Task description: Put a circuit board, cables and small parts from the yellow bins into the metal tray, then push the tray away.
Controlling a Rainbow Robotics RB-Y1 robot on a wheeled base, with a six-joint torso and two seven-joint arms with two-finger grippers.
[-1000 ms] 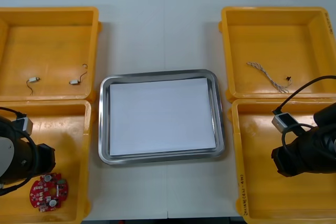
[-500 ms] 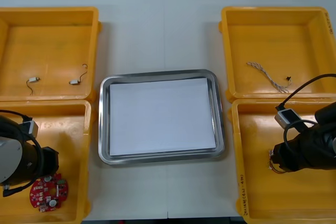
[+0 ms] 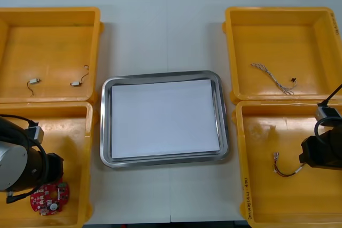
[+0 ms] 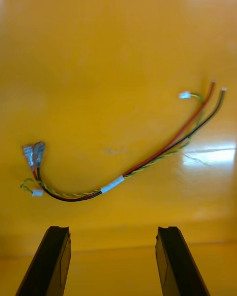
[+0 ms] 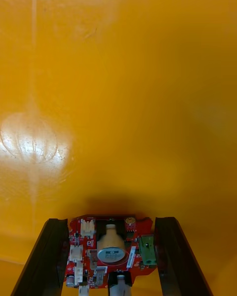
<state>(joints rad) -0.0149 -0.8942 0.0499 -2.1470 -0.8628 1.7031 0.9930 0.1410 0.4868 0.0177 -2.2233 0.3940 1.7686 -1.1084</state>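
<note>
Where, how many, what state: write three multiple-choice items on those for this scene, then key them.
1. Where is the round red circuit board? A) metal tray B) near left yellow bin C) far right yellow bin
2. How many small metal parts lie in the far left yellow bin? A) two B) four C) none
3. The fingers of the right gripper are: A) shut on a cable B) open C) shut on nothing
1 B: it lies there between the open fingers of the left gripper. 2 A: two lie apart on its floor. 3 B: they stand apart, the red and yellow cable ahead of them.
</note>
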